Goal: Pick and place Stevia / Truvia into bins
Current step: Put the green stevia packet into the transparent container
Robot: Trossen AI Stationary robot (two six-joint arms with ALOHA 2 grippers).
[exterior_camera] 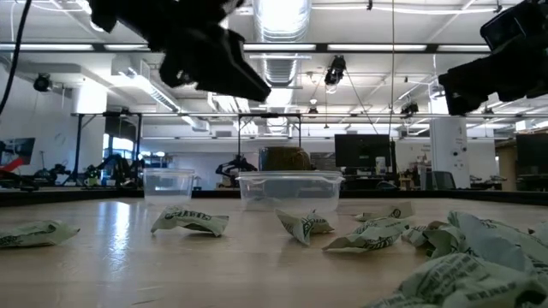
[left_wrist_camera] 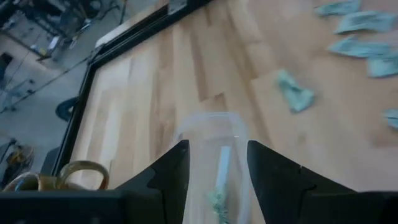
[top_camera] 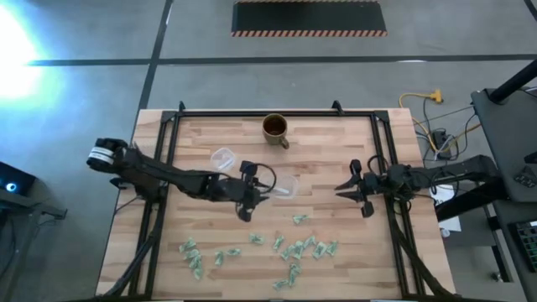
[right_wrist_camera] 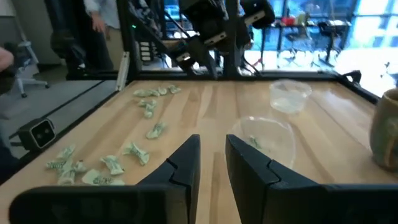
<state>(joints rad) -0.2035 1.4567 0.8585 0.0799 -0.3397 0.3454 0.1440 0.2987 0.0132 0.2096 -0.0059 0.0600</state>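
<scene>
Left gripper hovering over the clear bin, fingers spread, one sachet lying inside. Right gripper parked well off, fingers slightly parted, gripping nothing.

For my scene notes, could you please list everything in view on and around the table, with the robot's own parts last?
Sweetener sachets: many, pale green and white, scattered over the near half of the table; at least one lies inside the tub.
Clear tub: one, see-through, mid-table.
Clear round cup: one, see-through, left of the tub, toward the mug.
Mug: one, brown, far middle edge.
Table: one, light wood with a black frame.
Person: partly seen, beyond the table.
Left claw: one, dark, open, above the tub's left end.
Right claw: one, dark, raised over the table's right side.
</scene>
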